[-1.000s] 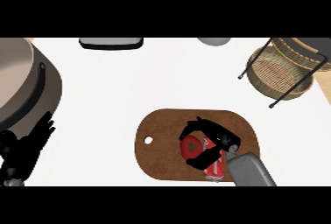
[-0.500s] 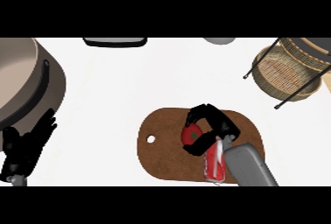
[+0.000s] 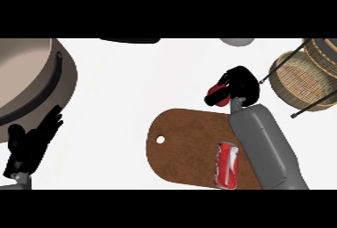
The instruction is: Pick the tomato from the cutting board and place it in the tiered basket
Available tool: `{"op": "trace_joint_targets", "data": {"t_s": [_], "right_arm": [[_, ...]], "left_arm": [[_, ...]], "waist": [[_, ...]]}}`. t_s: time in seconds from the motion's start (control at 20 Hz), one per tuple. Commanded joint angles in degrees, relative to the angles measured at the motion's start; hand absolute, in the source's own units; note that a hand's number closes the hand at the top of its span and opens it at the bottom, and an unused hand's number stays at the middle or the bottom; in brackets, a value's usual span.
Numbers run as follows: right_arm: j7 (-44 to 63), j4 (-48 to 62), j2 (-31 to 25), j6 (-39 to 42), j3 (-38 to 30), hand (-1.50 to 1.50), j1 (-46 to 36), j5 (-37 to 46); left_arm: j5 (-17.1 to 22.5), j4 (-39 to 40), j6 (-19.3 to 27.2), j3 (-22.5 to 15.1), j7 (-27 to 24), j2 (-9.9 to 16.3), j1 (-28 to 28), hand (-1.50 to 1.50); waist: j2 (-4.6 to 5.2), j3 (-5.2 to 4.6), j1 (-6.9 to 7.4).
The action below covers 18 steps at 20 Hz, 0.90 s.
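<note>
The right hand (image 3: 238, 87) curls round the tomato (image 3: 216, 94), which shows as a red patch at the hand's left side, held above the white counter (image 3: 145, 80) just past the far edge of the cutting board (image 3: 187, 147); too little shows to tell any long axis. The tiered basket (image 3: 304, 82) stands to the right, near the hand, with bare counter between. A red can (image 3: 228, 166) lies on the board beside the forearm. The left hand (image 3: 33, 142) rests open at the left edge, by a large pan (image 3: 33, 75)
</note>
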Motion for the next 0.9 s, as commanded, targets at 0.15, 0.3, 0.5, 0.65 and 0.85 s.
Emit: {"op": "trace_joint_targets", "data": {"t_s": [0.15,0.3,0.5,0.65,0.85], "right_arm": [[20.98,8.47,-3.66,-5.63,-0.57,1.5,-17.1,19.3],[25.6,12.3,-3.91,-5.07,-1.25,1.5,-23.15,26.15],[29.14,17.49,-4.16,-4.0,-3.58,1.5,-30.72,33.01],[30.35,20.02,-1.46,-8.56,-5.48,1.5,-33.45,36.98],[29.83,24.68,-3.76,-10.11,-9.46,1.5,-36.84,40.4]], "left_arm": [[-0.59,0.77,-0.02,-1.38,0.36,-0.99,-1.67,0.0],[-0.4,1.47,-0.89,-0.97,0.17,-0.07,-1.78,0.0],[-0.74,0.63,-0.23,-1.61,1.36,-0.74,-2.92,0.0],[-0.87,1.93,0.0,-1.3,0.54,-0.93,-3.6,0.0],[-0.71,1.22,-0.03,-1.64,0.81,-1.51,-2.85,0.0]], "waist": [[0.09,-0.09,1.97],[0.09,0.1,2.15],[0.15,0.44,1.76],[0.51,0.57,1.06],[0.63,0.69,1.14]]}}
